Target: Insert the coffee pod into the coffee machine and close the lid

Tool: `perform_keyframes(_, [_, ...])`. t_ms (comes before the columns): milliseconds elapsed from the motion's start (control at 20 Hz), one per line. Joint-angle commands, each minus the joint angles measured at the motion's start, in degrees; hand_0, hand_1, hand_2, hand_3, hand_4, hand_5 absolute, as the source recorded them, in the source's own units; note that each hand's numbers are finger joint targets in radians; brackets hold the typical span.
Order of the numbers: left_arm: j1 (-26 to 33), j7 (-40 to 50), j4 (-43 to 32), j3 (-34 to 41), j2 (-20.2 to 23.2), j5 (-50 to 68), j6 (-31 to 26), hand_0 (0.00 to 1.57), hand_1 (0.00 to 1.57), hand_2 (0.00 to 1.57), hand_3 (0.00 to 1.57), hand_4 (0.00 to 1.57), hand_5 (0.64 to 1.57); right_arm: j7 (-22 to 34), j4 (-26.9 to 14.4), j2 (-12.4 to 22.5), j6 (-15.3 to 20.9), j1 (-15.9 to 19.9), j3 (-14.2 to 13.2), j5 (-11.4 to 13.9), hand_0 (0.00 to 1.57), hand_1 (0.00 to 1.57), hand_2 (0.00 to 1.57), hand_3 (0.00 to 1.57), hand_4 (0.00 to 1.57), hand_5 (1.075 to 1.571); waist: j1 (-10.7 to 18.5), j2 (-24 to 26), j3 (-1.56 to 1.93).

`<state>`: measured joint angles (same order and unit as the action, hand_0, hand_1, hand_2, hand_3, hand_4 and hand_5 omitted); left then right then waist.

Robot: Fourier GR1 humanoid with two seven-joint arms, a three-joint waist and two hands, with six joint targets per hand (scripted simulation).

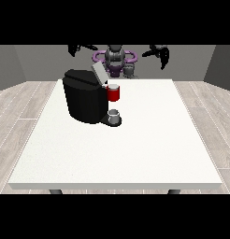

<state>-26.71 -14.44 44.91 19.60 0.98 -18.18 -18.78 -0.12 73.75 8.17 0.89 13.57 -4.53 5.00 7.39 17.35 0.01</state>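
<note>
While both hands hung raised at the far edge of the table (pixel 135 158), well apart from everything on it, the coffee pod (pixel 114 93) stood by the upper front of the coffee machine (pixel 84 100), seemingly at its pod slot, though whether it was seated or only resting at the mouth could not be told. It looked like a small pale piece in the mouth of the machine's red holder, upright. Judged by its look, it would be light, stiff and rather smooth, best pinched across its sides. The lid (pixel 98 72) stood open, tilted up and back to the left, over the machine's body. A grey cup (pixel 114 115) sat on the machine's base. The hand at the view's left (pixel 75 48) and the hand at the view's right (pixel 160 52) held nothing; whether their fingers were curled or straight I cannot tell.
</note>
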Motion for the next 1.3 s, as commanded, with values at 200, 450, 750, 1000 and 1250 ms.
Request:
perform_keyframes(200, [4.2, 1.4, 11.6, -4.9, -1.0, 4.0, -1.0, 0.0, 0.0, 0.0, 0.0, 0.38, 1.571, 2.6, -2.9, 3.3, -0.7, 8.6, -5.8, -3.7, 0.0, 0.0, 0.0, 0.0, 0.0, 1.571, 3.7, -7.3, 0.02])
perform_keyframes(450, [5.2, 6.1, 18.0, -9.5, -1.0, 8.0, 1.7, 0.0, 0.0, 0.0, 0.0, 0.35, 1.571, 5.8, -6.7, 2.8, -0.2, 13.5, -7.8, -6.3, 0.0, 0.0, 0.0, 0.0, 0.08, 1.571, 4.7, -9.6, 0.02])
perform_keyframes(750, [8.6, 6.9, 25.7, -10.0, 0.0, 8.9, 2.6, 0.0, 0.0, 0.0, 0.0, 0.35, 1.571, 7.5, -9.0, 3.6, -2.9, 17.2, -8.5, -10.1, 0.0, 0.0, 0.0, 0.0, 0.17, 1.571, 2.5, -13.3, 0.0])
perform_keyframes(1000, [9.2, 9.1, 31.3, -10.8, 0.8, 11.1, 1.1, 0.0, 0.0, 0.0, 0.0, 0.36, 1.571, 6.1, -11.9, 2.8, -2.2, 19.5, -6.4, -8.2, 0.0, 0.0, 0.0, 0.0, 0.0, 1.571, 3.5, -15.4, 0.01])
perform_keyframes(1250, [10.4, 8.2, 33.2, -8.7, 4.5, 13.5, -0.7, 0.0, 0.0, 0.0, 0.0, 0.38, 1.571, 3.7, -13.7, 3.3, -3.3, 21.9, -6.5, -8.5, 0.0, 0.0, 0.0, 0.0, 0.0, 1.571, 3.7, -19.1, 0.0])
